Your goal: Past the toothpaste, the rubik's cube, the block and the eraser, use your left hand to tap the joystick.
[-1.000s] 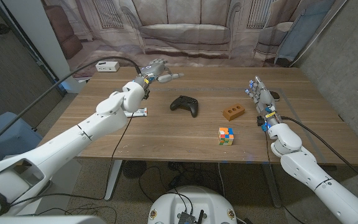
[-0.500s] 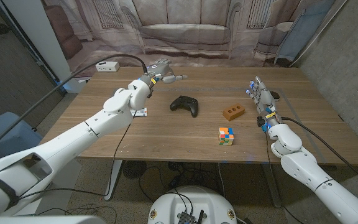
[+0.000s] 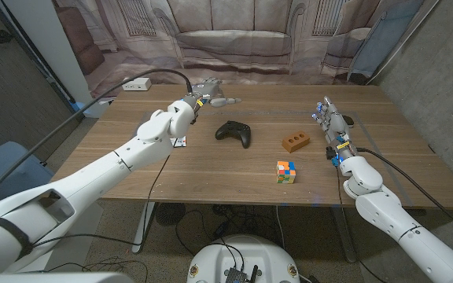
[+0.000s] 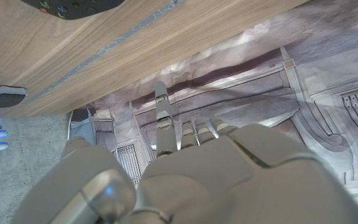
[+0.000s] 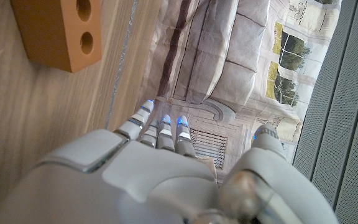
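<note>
From the head view, we are holding our left hand out over the far side of the table, one finger pointing ahead and the others loosely curled, gripping nothing. The joystick, a black gamepad, is sitting near the table's middle, nearer us than the hand and a little toward our right, well apart from it. We judge the pointing finger is being readied for a tap, though the hand is standing beyond its target. The brown block is lying just right of the joystick, and the rubik's cube nearer us than that. A white item is showing beneath our left forearm; we cannot tell whether it is the toothpaste. Our right hand is waiting upright by the right edge, fingers straight and close together, holding nothing, probably parked out of the way.

In the left wrist view, we are seeing one finger extended toward the backdrop and a corner of the joystick at the frame edge.

In the right wrist view, our fingers are lying side by side, empty, with the block close alongside.
</note>
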`<state>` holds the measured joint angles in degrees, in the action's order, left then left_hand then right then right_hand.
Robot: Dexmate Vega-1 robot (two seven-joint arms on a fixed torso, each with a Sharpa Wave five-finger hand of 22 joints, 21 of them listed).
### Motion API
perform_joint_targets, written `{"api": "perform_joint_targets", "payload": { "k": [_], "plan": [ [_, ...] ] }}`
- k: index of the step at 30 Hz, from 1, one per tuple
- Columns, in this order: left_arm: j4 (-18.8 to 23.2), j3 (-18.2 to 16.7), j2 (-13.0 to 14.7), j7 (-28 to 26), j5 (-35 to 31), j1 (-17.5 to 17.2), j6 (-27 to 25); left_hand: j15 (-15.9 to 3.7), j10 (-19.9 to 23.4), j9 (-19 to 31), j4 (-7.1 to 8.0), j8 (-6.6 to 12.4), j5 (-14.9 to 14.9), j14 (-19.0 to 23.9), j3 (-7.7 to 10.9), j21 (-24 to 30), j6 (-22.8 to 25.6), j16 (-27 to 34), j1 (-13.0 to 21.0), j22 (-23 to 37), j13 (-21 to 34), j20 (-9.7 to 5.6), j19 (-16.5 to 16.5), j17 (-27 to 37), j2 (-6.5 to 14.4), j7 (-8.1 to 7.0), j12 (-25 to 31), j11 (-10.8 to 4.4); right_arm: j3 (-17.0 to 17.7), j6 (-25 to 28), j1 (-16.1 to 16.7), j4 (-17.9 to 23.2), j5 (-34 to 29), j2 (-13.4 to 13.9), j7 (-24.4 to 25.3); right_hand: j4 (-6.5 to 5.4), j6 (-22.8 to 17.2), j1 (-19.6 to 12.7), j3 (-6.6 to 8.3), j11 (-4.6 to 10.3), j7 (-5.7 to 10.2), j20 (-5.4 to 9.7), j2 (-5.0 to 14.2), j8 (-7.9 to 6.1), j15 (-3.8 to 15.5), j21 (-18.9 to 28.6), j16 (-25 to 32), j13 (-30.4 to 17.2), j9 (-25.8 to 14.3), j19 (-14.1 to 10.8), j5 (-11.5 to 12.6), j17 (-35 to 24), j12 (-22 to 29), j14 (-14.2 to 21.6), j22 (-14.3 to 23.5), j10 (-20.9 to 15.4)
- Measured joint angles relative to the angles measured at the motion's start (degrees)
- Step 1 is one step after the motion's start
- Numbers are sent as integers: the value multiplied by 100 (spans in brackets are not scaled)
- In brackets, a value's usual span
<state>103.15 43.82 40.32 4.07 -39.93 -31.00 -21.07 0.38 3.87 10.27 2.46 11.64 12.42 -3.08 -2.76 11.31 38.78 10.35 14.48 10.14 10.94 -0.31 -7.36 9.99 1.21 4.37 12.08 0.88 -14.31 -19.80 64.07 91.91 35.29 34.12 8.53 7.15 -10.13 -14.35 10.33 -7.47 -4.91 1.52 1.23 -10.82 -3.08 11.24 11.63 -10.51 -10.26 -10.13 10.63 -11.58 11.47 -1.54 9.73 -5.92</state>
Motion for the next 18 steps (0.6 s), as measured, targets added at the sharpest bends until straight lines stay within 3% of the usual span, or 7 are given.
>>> {"api": "perform_joint_targets", "payload": {
  "k": [2,7,12,18],
  "plan": [
    [-18,6,-13,31,22,14,16,-13,-8,0,22,0,0,-13,-23,0,-12,0,-1,0,0,30,-30,0,1,38,0,-8,3,1,-7,-12,4,2,-8,0,0,0,0,0,0,0,0,0,0,0,0,0,0,0,0,0,0,0,0,0],
    [-57,22,-37,153,112,45,55,-46,-39,0,41,-21,27,-46,-41,0,11,0,-38,0,0,197,-73,0,38,328,0,-39,6,1,-24,-39,9,2,-11,0,0,0,0,0,0,0,0,0,0,0,0,0,0,0,0,0,0,0,0,0],
    [-154,39,-91,221,205,108,88,-46,-39,0,30,-21,44,-78,-65,0,10,0,-38,0,14,353,-85,0,38,343,0,-39,6,1,-31,-58,22,2,-29,0,0,0,0,0,0,1,0,0,0,0,0,0,0,0,0,0,0,0,0,0],
    [-226,56,-124,310,344,157,120,-41,-39,0,31,-21,44,-82,-65,0,10,0,-37,0,14,353,-85,0,38,342,0,-39,6,5,-40,-79,27,2,-30,0,0,0,0,0,0,1,0,0,0,0,0,0,0,0,0,0,0,0,0,0]
  ]
}}
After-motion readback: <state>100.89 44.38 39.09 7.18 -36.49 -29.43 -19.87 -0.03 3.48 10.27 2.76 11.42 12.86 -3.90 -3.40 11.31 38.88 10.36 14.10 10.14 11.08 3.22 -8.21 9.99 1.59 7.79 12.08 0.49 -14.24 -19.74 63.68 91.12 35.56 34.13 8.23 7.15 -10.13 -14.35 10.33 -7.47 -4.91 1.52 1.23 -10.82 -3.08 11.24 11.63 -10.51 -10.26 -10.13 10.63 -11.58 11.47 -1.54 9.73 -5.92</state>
